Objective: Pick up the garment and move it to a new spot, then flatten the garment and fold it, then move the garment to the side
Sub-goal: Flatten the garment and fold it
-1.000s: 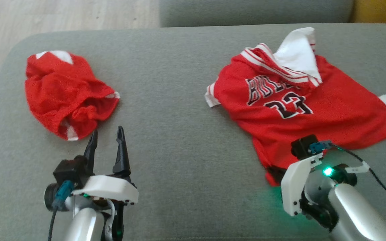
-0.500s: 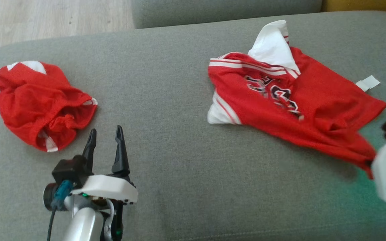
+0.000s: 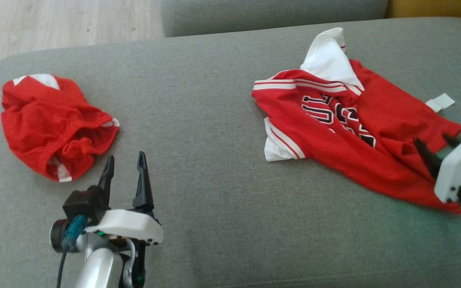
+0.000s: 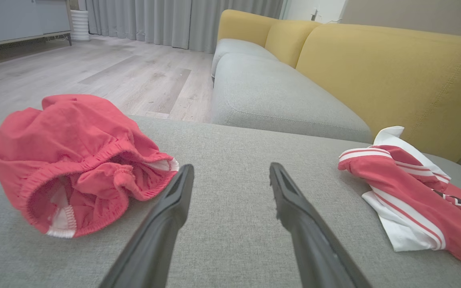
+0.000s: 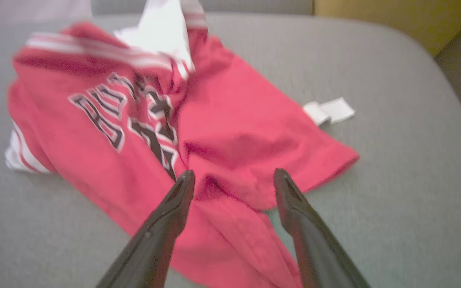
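One jersey and shorts on cushion

grey fabric seat cushion in front, second grey seat past its far edge, yellow sofa backs, pale wood-plank floor, grey curtains, pale cabinet beyond

Matt mesh-cloth jersey, woven grey cushion, wood floor
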